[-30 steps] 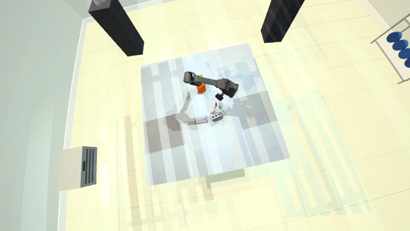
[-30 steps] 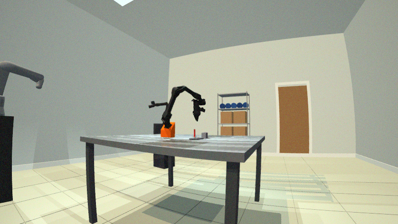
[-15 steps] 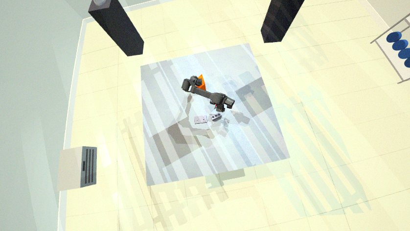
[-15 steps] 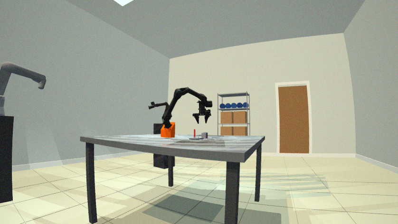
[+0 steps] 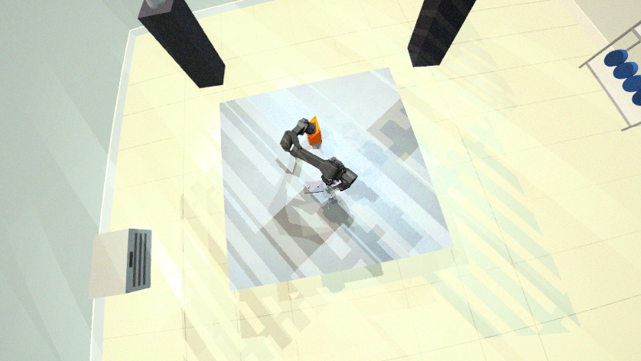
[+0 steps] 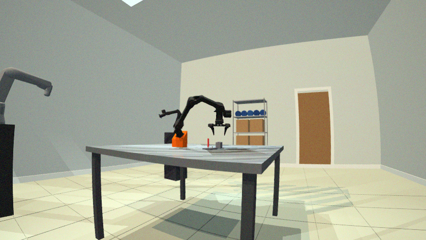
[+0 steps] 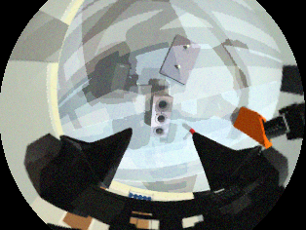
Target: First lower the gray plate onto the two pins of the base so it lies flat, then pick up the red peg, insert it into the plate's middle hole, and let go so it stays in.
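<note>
The gray plate (image 6: pixel 219 145) (image 7: pixel 161 111) is a thick block with three holes in a row, resting on the table beside the base. The flat base (image 5: pixel 313 190) (image 6: pixel 208 148) (image 7: pixel 181 57) has two bare pins pointing up. The red peg (image 6: pixel 208 142) (image 7: pixel 192 131) stands upright on the table; in the wrist view its red end shows by the right fingertip, and the finger may hide part of it. My gripper (image 6: pixel 219 135) (image 7: pixel 162 134) is open and empty, pointing down above the plate. In the top view the arm hides most of the plate and the fingers.
The orange arm mount (image 5: pixel 314 134) (image 6: pixel 179 140) (image 7: pixel 249 125) stands on the table (image 5: pixel 251 251) (image 6: pixel 178 157). Another arm (image 6: pixel 171 112) is behind mine, and a gray arm (image 6: pixel 26 78) is at the far left. A shelf (image 6: pixel 249 117) stands at the back.
</note>
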Controlling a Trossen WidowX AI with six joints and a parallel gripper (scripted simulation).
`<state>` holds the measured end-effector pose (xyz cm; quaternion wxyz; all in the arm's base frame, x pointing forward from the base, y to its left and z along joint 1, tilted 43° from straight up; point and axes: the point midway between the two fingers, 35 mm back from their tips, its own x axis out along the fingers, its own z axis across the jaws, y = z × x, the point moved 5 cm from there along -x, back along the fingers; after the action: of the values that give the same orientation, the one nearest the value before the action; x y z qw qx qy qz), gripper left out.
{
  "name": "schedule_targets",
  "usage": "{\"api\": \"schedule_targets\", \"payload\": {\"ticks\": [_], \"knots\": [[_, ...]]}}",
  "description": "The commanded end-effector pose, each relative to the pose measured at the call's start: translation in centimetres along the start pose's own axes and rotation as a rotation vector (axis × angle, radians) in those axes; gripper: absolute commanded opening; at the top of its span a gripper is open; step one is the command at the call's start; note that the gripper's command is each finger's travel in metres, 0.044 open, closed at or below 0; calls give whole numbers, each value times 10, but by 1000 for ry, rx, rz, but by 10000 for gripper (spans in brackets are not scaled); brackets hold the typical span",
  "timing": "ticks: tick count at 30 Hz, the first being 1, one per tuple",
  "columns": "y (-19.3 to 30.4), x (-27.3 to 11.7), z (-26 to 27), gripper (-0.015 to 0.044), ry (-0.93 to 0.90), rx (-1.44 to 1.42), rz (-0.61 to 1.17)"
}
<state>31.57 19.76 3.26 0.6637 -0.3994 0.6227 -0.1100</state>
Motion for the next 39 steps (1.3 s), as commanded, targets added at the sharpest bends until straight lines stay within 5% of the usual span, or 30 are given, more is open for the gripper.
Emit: {"api": "schedule_targets", "payload": {"ticks": [1,39], "knots": [[0,-3,1,440,-11,31,-6],[0,80,2,440,-11,31,-9]]}}
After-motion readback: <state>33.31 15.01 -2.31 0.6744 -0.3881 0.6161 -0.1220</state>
